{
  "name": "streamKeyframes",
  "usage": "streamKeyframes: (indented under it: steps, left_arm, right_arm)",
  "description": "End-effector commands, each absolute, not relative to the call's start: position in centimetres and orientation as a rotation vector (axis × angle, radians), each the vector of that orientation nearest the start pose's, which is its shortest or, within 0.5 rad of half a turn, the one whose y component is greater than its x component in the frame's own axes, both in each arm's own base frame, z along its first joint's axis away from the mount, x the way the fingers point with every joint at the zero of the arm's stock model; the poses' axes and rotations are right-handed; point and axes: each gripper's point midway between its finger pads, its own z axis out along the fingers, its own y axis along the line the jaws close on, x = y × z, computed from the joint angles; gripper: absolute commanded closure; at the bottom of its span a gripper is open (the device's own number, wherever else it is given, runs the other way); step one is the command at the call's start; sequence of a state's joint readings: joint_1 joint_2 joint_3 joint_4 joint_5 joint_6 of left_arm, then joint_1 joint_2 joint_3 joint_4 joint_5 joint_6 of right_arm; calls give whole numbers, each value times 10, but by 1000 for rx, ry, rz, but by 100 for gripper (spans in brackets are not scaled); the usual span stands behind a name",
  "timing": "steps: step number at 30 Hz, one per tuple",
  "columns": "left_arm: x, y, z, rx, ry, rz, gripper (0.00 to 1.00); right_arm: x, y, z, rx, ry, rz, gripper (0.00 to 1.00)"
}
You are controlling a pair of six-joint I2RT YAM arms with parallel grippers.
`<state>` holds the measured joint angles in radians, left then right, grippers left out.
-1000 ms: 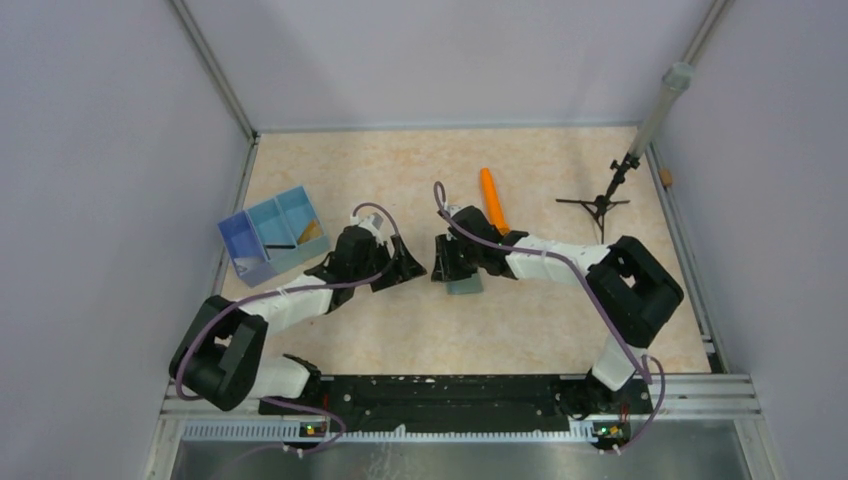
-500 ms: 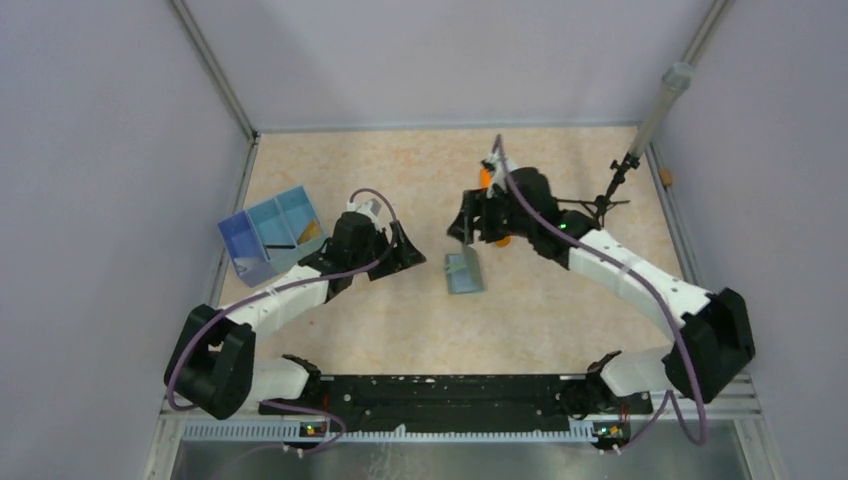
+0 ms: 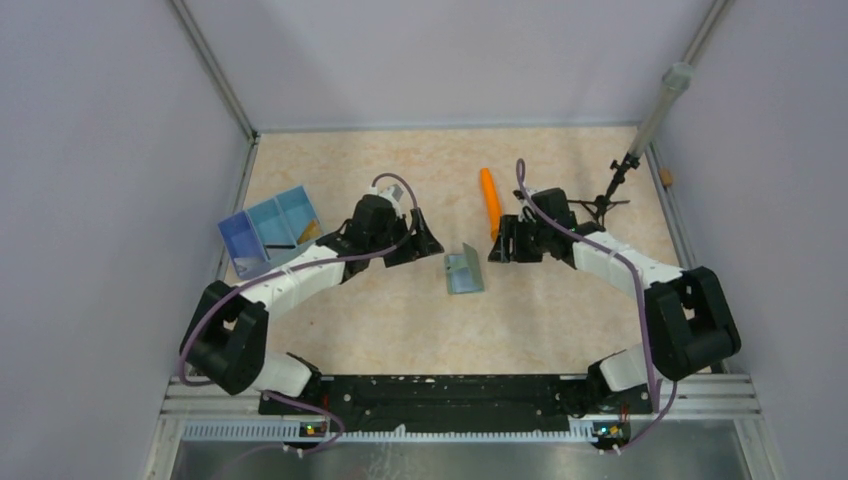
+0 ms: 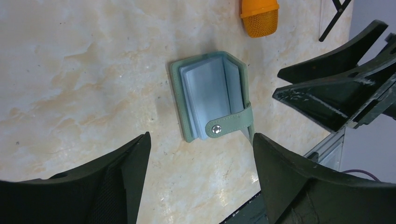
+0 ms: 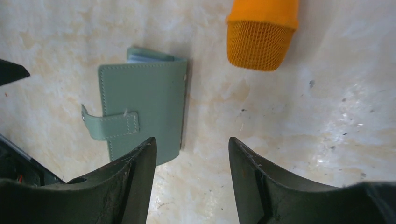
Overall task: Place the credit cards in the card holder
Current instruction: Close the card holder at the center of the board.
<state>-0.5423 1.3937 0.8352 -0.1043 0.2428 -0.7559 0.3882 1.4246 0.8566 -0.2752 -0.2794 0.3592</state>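
At the near edge you have the black mounting rail [image 3: 430, 392], with both arms reaching out over the marbled beige table [image 3: 400, 330]. The card holder [image 3: 464, 270] lies on that table between the two grippers, touching neither. It is a flat, squarish grey-green wallet with stitched edges. The left wrist view shows it [image 4: 210, 100] partly open, with pale blue sleeves inside and a closure strap ending in a small metal stud. From the right wrist you see mostly its matte outer cover [image 5: 142, 109] and the loose strap.

Your left gripper [image 3: 412, 238] sits just left of the wallet, its dark tapered fingers [image 4: 126, 172] spread wide around nothing. Your right gripper [image 3: 503, 243] sits just right of it, likewise spread and empty [image 5: 192, 140].

Further left is the blue three-compartment tray [image 3: 240, 262]. A gold-tan credit card [image 3: 311, 229] leans in its right-hand compartment, well apart from the wallet. Beyond the wallet lies an orange cylinder [image 3: 490, 198] with a meshed end [image 5: 262, 30]. At the far right stands a thin black tripod [image 3: 597, 205].
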Motion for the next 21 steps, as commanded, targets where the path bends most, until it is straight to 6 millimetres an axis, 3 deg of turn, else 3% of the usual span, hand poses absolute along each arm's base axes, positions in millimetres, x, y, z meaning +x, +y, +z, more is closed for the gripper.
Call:
streamKeyframes:
  steps: [1,8,16,21]
  left_arm:
    - [298,-272,129,-63,2393,-951,16]
    - [296,-292,113,2,2449,-947,11]
    - [298,-308,98,74,2483,-905,7]
    - [306,-298,71,114,2546,-719,16]
  right_arm:
    - [299,220,89,-269,2426,818,42]
    - [298,245,67,-316,2461,843,40]
    - [296,256,50,-334,2500,803,38]
    - [295,257,42,-328,2516,789,36]
